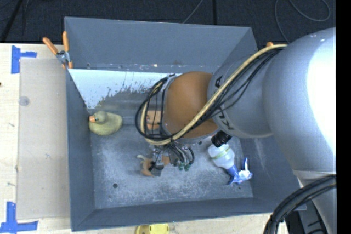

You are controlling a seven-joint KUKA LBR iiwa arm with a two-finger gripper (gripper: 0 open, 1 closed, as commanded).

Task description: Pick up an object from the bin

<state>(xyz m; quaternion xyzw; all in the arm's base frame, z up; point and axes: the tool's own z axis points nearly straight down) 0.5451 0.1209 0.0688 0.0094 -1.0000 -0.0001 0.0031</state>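
Observation:
My gripper (155, 164) reaches down under the arm's orange cover to the bin floor, a little left of the middle and near the front. A small brown thing (146, 169) lies right at its tip; whether it is gripped I cannot tell. A pale yellow rubber duck (105, 123) sits upright by the bin's left wall, well to the left of the gripper. To the right of the gripper lies a white plastic bottle (222, 155) with a dark cap, and a small blue piece (240, 175) lies at its lower end.
Black and yellow cables loop around the orange cover above the gripper. The large grey arm covers the bin's right side. Something small and green (185, 165) sits just right of the gripper, partly hidden by cables.

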